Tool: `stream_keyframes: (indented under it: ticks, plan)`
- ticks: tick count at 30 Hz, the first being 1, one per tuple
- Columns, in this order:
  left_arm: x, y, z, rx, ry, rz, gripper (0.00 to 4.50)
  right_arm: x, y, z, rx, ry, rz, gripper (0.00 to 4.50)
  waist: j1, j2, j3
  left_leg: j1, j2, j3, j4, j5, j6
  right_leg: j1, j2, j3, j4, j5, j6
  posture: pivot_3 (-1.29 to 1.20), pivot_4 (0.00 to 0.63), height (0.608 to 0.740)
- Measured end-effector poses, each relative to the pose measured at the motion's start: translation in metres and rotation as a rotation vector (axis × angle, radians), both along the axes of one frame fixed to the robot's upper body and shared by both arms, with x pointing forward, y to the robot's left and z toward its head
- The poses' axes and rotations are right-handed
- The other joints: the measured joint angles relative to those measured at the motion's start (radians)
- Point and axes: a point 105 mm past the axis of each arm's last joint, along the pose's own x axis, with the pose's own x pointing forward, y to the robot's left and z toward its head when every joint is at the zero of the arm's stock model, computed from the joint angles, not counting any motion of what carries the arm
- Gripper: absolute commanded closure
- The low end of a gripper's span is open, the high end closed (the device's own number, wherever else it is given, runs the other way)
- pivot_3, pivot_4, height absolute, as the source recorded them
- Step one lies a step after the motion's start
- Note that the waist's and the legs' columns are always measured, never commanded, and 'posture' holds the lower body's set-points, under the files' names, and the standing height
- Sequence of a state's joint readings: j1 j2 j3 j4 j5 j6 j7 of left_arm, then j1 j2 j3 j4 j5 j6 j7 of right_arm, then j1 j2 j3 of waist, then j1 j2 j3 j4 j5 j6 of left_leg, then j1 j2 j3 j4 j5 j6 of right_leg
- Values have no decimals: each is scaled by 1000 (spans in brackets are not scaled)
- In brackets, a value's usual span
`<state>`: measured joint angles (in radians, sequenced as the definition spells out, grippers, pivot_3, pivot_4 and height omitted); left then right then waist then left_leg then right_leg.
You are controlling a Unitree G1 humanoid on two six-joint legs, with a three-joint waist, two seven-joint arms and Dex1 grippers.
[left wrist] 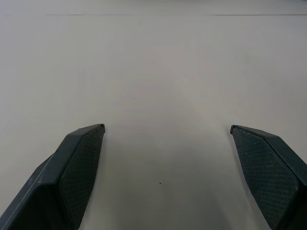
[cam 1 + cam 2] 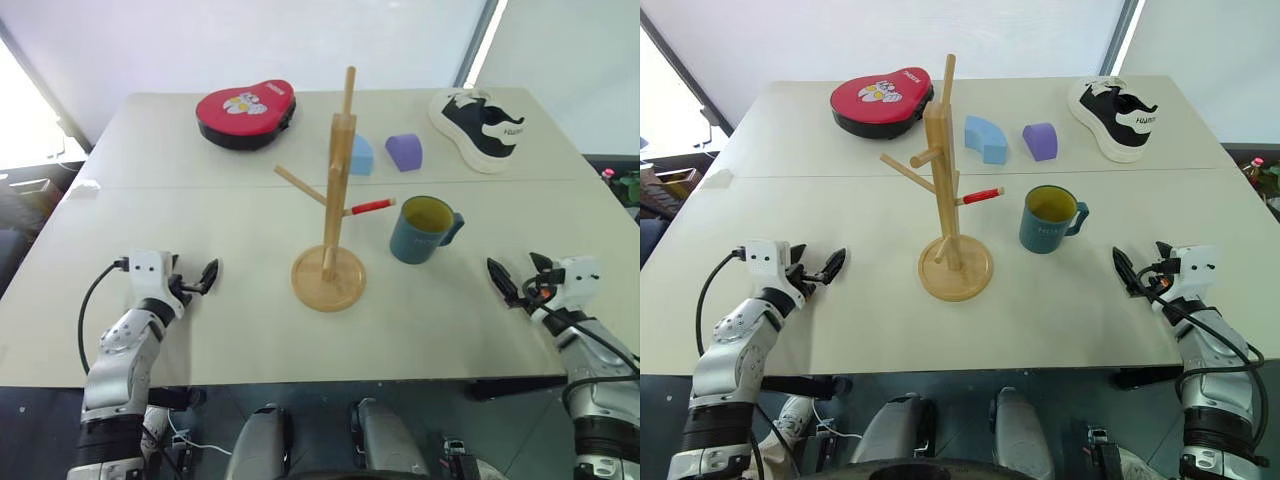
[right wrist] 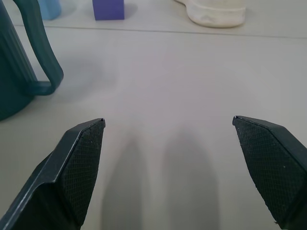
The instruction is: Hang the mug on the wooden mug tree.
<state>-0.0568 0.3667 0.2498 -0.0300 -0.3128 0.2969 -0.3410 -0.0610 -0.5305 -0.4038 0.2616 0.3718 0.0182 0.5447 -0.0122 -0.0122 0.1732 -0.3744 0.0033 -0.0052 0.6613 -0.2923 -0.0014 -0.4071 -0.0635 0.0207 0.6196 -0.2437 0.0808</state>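
Teal-blue mug [image 2: 422, 231] stands upright on pale bench [image 2: 240, 320], yellow-green inside showing, loop handle turned toward robot's right. Wooden mug tree [image 2: 333, 195] just to its left, apart from it, round base on bench, red-tipped peg pointing toward mug. Left claw [image 2: 205, 276] released, empty, low over near left part of bench. Right claw [image 2: 508, 281] released, empty, near right edge, mug ahead and to its left. Red pad [image 2: 245, 112], blue block [image 2: 986, 138], purple block [image 2: 404, 152], shoe [image 2: 480, 128] along far side.

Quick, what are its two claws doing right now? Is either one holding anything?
Left claw: open, holding nothing, above the bare table.
Right claw: open, holding nothing; the mug stands apart from it.
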Motion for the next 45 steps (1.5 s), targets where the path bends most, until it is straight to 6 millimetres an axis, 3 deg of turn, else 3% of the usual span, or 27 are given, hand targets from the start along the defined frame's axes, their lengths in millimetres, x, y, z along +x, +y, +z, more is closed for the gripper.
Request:
stream_keyframes:
  ticks: [7,15,25,32,45]
  plan:
    - [-1,-1,1,2,1,-12,0,6,0,8,-41,-31,-16,72,1,0,0,0,0,0,0,0,0,0,0,0,0,0,0,0,150,735]
    - [-4,-15,6,24,-21,-157,0,1,10,7,-3,-15,53,72,0,0,0,-1,0,0,0,0,0,-1,-1,0,-1,0,0,0,150,735]
    - [-43,-56,10,82,-50,-526,0,4,32,14,-51,-27,156,72,0,0,0,-1,1,0,-5,0,0,-2,-2,1,-4,0,-1,0,150,735]
    - [-71,-96,34,65,-144,-780,0,22,52,22,-63,-65,236,72,0,1,0,-1,1,1,-10,0,0,-3,-2,0,-6,-1,-2,0,150,735]
    - [-87,-122,39,7,-146,-893,0,44,55,15,-22,-82,231,72,0,1,0,0,0,1,-10,0,0,-2,0,0,-6,0,-2,0,150,735]
